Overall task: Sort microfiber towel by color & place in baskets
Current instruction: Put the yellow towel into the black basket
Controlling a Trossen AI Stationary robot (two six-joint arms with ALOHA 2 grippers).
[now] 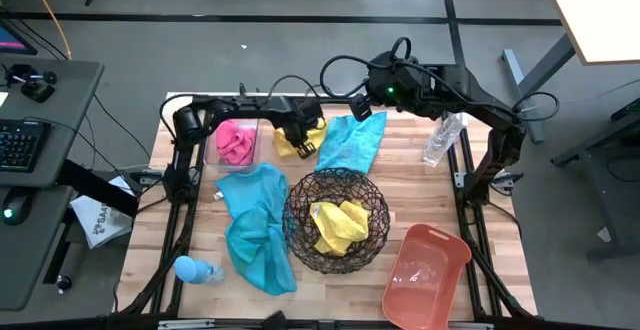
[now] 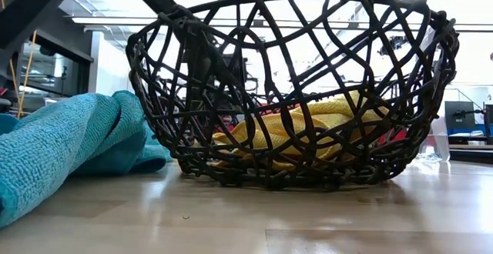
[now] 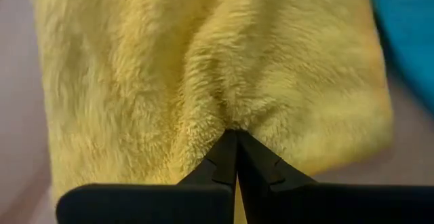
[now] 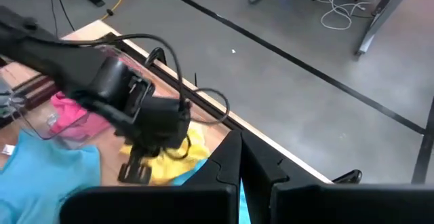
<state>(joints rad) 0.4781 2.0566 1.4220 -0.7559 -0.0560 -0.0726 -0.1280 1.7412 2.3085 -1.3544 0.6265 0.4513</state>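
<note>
A wooden table [image 1: 400, 185] seen from above holds two dark arms reaching in from the far corners. The left arm stretches along the far edge toward the middle, and its left gripper [image 1: 301, 142] is pressed down on a yellow towel [image 1: 300, 140] there, fingers [image 3: 224, 159] clenched together on a fold of it. The right arm bends in from the far right corner; its right gripper [image 1: 362, 110] hangs above the far edge, fingers [image 4: 234, 159] closed together with nothing between them, over a teal towel [image 1: 352, 142] lying just beside the yellow one. Five towels show: two teal, two yellow, one pink. The larger teal towel [image 1: 258, 225] sprawls near the left front, touching the wire basket [image 1: 335, 220] in the middle, which holds the second yellow towel [image 1: 338, 225]. The pink towel [image 1: 236, 143] sits in a clear bin [image 1: 214, 145] at the far left. An orange tub [image 1: 425, 275] lies at the front right corner. Three containers in all. A clear bottle [image 1: 441, 138] lies near the right edge, a blue bottle [image 1: 193, 268] near the front left corner.
</note>
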